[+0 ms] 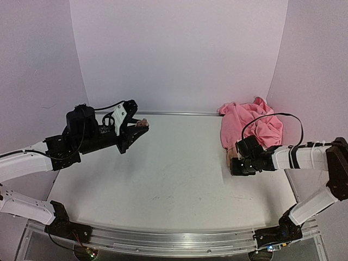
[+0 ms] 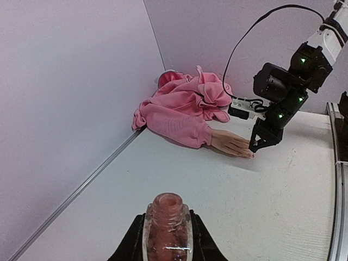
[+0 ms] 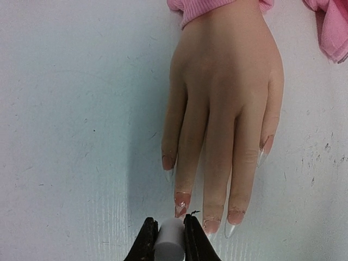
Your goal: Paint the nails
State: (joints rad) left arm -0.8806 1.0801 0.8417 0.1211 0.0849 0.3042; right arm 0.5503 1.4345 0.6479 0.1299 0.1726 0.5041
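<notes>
The flesh-coloured mannequin hand (image 3: 225, 98) lies flat on the table, palm down, sticking out of a pink sleeve (image 3: 201, 6). Its nails (image 3: 182, 202) are long and pale, with patchy pink polish near their bases. My right gripper (image 3: 169, 224) is shut on a white cap, and a thin dark brush tip shows just off the nail in front of it. From the left wrist view, the right gripper (image 2: 255, 145) sits at the fingertips of the hand (image 2: 231, 144). My left gripper (image 2: 167, 218) is shut on an uncapped pinkish polish bottle (image 2: 166, 231), held above the table at the far left (image 1: 138, 130).
The pink sleeve bunches into a heap of cloth (image 1: 251, 128) against the back right corner. White walls enclose the table on the left, back and right. A metal rail (image 1: 174, 239) runs along the near edge.
</notes>
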